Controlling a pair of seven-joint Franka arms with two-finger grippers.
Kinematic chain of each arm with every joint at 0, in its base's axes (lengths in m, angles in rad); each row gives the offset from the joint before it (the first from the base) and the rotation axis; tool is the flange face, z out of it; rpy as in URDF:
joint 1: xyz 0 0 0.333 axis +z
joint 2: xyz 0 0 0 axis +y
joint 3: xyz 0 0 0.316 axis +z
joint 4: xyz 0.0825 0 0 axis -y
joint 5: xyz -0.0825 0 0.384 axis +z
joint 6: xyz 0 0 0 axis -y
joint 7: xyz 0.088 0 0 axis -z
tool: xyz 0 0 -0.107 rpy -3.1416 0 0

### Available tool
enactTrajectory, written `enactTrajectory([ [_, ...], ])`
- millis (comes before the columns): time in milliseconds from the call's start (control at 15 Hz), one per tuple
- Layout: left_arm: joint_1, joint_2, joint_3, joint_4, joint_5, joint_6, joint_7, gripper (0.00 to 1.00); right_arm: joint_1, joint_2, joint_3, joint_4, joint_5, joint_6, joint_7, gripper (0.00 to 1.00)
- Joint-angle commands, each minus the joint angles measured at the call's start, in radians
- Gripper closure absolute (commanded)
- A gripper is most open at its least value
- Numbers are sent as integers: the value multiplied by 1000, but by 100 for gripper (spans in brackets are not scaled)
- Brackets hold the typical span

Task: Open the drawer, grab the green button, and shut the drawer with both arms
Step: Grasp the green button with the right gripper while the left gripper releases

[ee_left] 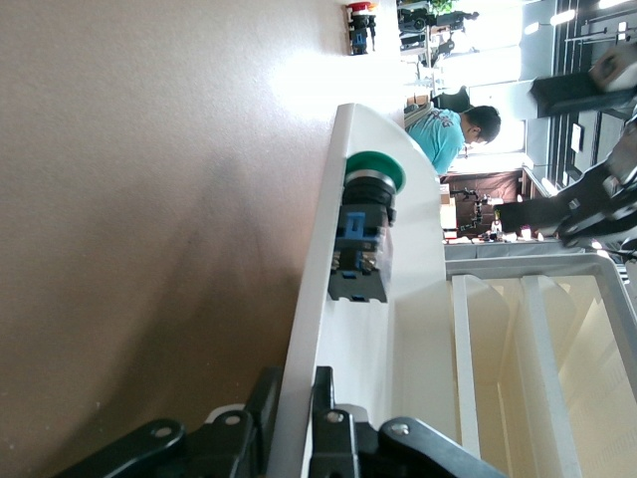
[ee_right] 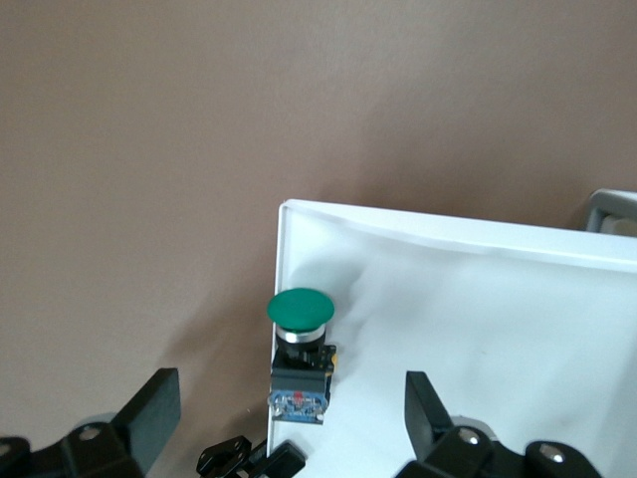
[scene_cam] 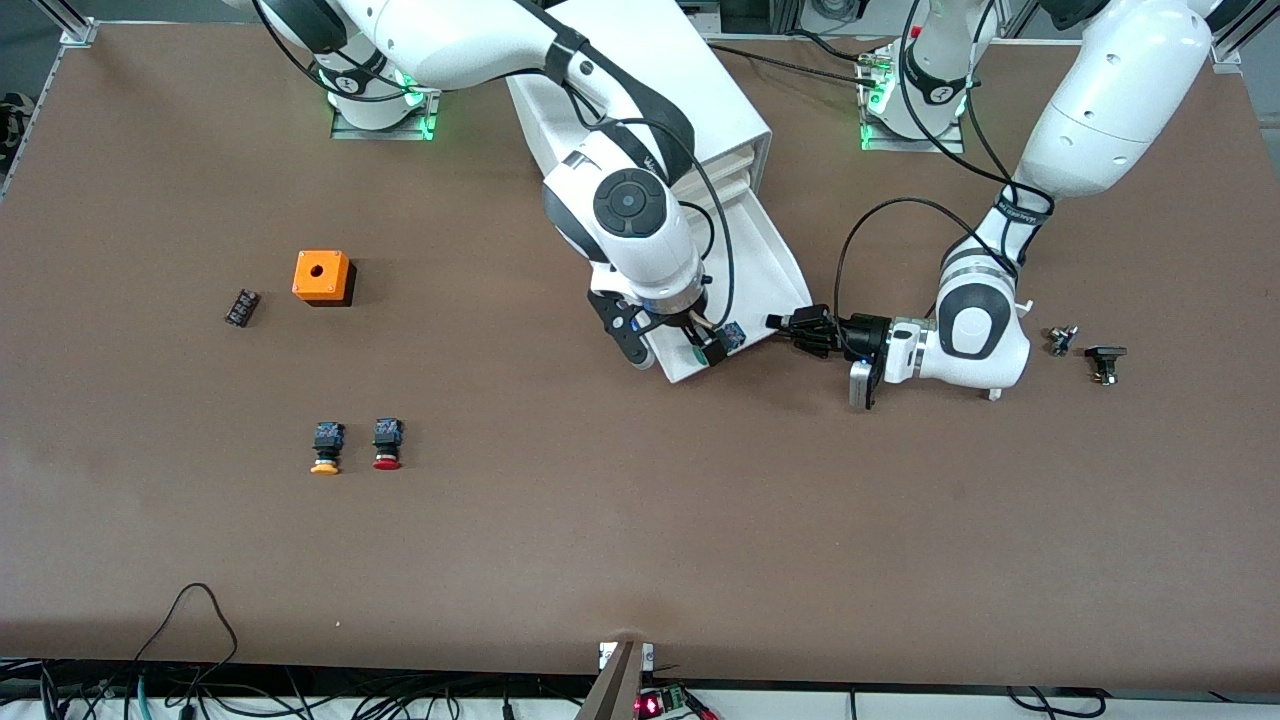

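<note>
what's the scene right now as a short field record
drawer: pulled out of the cabinet
green button: lying in the drawer's front corner
left gripper: opening at the drawer's front wall
right gripper: open, over the drawer, fingers straddling the green button
table, right arm's end: orange box, yellow-capped button, red-capped button

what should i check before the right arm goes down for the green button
1. Drawer pulled out of the cabinet: ok.
2. Left tool clamped on the drawer's front edge: no, the tool is opening.
3. Green button in the drawer's front corner, unobstructed: ok.
4. Right tool open, fingers either side of the button: ok.
5. Finger clearance from the drawer wall: not ok, the button sits against the wall.
6. Button lying steady: cannot tell.
</note>
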Motion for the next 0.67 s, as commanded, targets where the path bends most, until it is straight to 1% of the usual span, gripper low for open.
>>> enactTrajectory([
  [0, 22, 8, -2, 26, 26, -45, -30, 0, 47, 54, -36, 40, -16, 64, 36, 0],
  [133, 35, 0, -1, 26, 34, -52, -41, 0, 61, 75, -43, 40, -16, 102, 38, 0],
  [333, 48, -8, -4, 77, 130, -108, -145, 0, 71, 113, -45, 40, -16, 191, 67, 0],
  [400, 56, -14, -4, 92, 146, -134, -181, 0, 76, 124, -45, 42, -16, 201, 67, 0],
  [600, 65, -29, 2, 123, 150, -217, -271, 0, 85, 143, -45, 40, -16, 222, 68, 0],
])
